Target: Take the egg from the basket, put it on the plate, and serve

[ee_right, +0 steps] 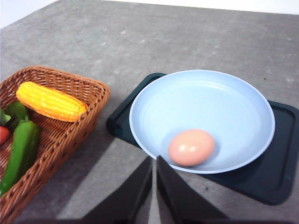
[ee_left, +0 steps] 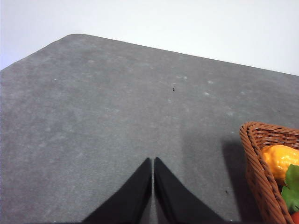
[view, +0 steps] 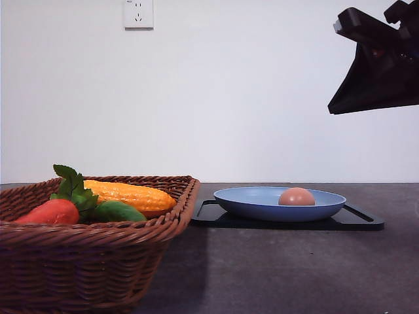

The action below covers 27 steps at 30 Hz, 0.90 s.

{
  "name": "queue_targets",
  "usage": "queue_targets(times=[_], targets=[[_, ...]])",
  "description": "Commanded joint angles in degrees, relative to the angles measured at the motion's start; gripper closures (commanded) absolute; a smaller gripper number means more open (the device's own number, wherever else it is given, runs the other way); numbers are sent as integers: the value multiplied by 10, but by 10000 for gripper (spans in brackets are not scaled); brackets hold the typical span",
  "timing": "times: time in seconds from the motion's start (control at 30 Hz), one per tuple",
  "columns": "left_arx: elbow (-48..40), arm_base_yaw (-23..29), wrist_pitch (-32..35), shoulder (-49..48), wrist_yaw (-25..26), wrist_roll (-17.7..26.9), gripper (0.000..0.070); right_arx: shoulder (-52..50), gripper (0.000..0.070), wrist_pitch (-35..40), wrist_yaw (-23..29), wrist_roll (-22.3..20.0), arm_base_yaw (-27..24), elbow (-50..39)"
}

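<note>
The pinkish-tan egg (view: 296, 197) (ee_right: 191, 147) lies in the blue plate (view: 249, 200) (ee_right: 210, 98), near its rim on the side closest to me. The plate rests on a flat black tray (view: 357, 219) (ee_right: 275, 177). To its left stands the brown wicker basket (view: 85, 265) (ee_right: 88, 88) (ee_left: 254, 154). My right gripper (ee_right: 153, 161) is shut and empty, raised above the table just short of the plate; the right arm (view: 380, 62) shows high at the upper right of the front view. Over bare table to the left of the basket, my left gripper (ee_left: 153, 161) is shut with nothing in it.
In the basket lie a yellow corn cob (view: 131, 195) (ee_right: 49, 101), a green cucumber (view: 118, 211) (ee_right: 21, 144) and a red vegetable with green leaves (view: 52, 210). The grey table (ee_left: 93, 107) runs back to a white wall with a socket (view: 138, 13).
</note>
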Motion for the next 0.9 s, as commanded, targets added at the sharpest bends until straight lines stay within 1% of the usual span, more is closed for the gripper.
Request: queue_targets(times=[0.0, 0.07, 0.13, 0.23, 0.43, 0.57, 0.63, 0.7, 0.8, 0.87], targets=[[-16, 1, -3, -1, 2, 1, 700, -30, 700, 11, 24, -37, -2, 0], [-16, 1, -3, -1, 2, 1, 700, -66, 700, 13, 36, -57, -13, -6], [-16, 1, -3, -1, 2, 1, 700, -103, 700, 15, 36, -70, -31, -17], [-16, 1, -3, -1, 2, 1, 700, -166, 700, 15, 29, -74, -69, -43], [-16, 1, -3, -1, 2, 1, 700, -297, 700, 15, -63, -74, -179, -118], [-16, 1, -3, -1, 2, 1, 700, -358, 700, 15, -128, -75, -240, -161], [-16, 1, -3, -1, 2, 1, 700, -381, 700, 15, -151, -75, -263, -181], [-16, 1, -3, -1, 2, 1, 700, -397, 700, 14, -162, -75, -279, -198], [-16, 1, -3, -1, 2, 1, 700, -413, 700, 14, -182, -75, -293, -217], [-16, 1, -3, -1, 2, 1, 700, -422, 700, 7, -186, -75, -298, -226]])
